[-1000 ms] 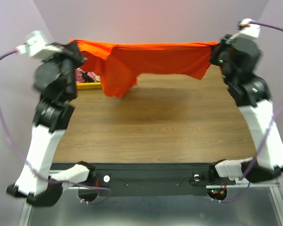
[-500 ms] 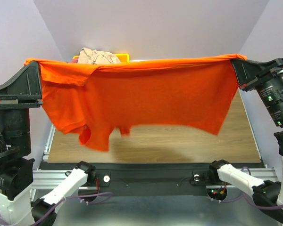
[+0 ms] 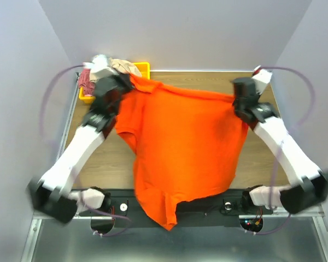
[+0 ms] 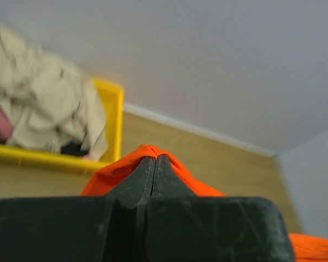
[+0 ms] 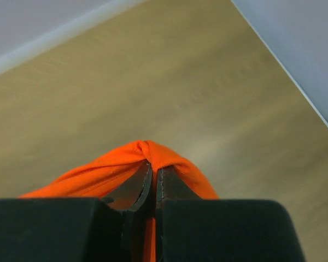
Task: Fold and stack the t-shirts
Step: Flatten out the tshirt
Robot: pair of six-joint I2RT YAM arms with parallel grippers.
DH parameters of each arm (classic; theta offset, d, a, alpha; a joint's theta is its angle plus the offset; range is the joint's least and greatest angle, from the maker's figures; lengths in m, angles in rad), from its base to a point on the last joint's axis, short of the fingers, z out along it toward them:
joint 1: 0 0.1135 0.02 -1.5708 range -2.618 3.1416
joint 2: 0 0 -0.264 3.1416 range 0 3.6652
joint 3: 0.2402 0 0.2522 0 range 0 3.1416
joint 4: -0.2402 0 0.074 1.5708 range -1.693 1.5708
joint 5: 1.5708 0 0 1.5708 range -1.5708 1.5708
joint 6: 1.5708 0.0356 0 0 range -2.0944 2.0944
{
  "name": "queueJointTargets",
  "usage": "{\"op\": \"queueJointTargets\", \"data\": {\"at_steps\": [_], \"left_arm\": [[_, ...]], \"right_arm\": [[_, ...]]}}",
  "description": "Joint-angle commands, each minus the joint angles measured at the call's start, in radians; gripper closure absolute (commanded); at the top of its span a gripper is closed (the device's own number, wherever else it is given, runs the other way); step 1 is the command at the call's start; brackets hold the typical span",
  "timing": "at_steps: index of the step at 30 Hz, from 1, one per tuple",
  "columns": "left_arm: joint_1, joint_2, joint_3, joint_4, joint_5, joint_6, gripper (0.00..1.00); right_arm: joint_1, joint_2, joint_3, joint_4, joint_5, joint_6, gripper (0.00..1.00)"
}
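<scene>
- From above, we see a soft orange t-shirt (image 3: 186,147) stretched between the left gripper (image 3: 129,82) and the right gripper (image 3: 234,99), one at each upper corner. The cloth sags from them over the wooden table (image 3: 262,158), and its lower end overlaps the near edge. The fingers are too small here to judge.
- In the left wrist view, the dark fingers are pressed together, pinching a ridge of orange fabric that peeks over their tips. Beyond the tips, blurred, we see a yellow bin (image 4: 113,109) of crumpled beige cloth (image 4: 44,103).
- In the right wrist view, the fingers clamp a rolled fold of the shirt at their tips. Smooth wood grain lies beyond, and the gripper body hides the rest of the shirt.
</scene>
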State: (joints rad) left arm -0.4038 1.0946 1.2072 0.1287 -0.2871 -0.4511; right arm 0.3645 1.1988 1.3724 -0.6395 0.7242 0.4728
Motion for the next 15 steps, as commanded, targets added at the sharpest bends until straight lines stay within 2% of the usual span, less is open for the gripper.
{"op": "queueJointTargets", "data": {"at_steps": [1, 3, 4, 5, 6, 7, 8, 9, 11, 15], "left_arm": [[0.005, 0.287, -0.071, 0.149, -0.052, -0.005, 1.0], [0.003, 0.41, 0.041, 0.112, -0.046, 0.006, 0.83], [0.003, 0.513, 0.155, 0.022, -0.029, 0.006, 0.74], [0.0, 0.554, 0.208, -0.019, -0.018, 0.006, 0.69], [-0.007, 0.579, 0.244, -0.046, -0.012, 0.008, 0.58], [-0.018, 0.59, 0.262, -0.05, -0.015, 0.015, 0.49], [-0.045, 0.584, 0.27, -0.049, -0.061, 0.029, 0.25], [-0.065, 0.571, 0.262, -0.043, -0.098, 0.04, 0.02], [-0.089, 0.53, 0.235, -0.037, -0.162, 0.051, 0.01], [-0.104, 0.45, 0.141, -0.035, -0.139, 0.023, 0.01]], "right_arm": [[-0.11, 0.168, -0.148, 0.064, 0.164, 0.106, 0.93], [-0.177, 0.316, -0.158, 0.139, 0.088, 0.061, 0.9], [-0.191, 0.364, -0.139, 0.142, 0.046, 0.056, 0.79], [-0.202, 0.416, -0.109, 0.143, 0.041, 0.043, 0.7], [-0.205, 0.453, -0.064, 0.141, 0.04, 0.018, 0.63], [-0.205, 0.493, -0.047, 0.139, 0.034, 0.01, 0.31], [-0.206, 0.498, -0.038, 0.141, 0.005, 0.006, 0.01], [-0.206, 0.498, -0.029, 0.143, -0.006, -0.008, 0.0], [-0.206, 0.476, -0.029, 0.143, -0.026, -0.014, 0.0], [-0.206, 0.401, -0.091, 0.141, -0.08, -0.014, 0.0]]}}
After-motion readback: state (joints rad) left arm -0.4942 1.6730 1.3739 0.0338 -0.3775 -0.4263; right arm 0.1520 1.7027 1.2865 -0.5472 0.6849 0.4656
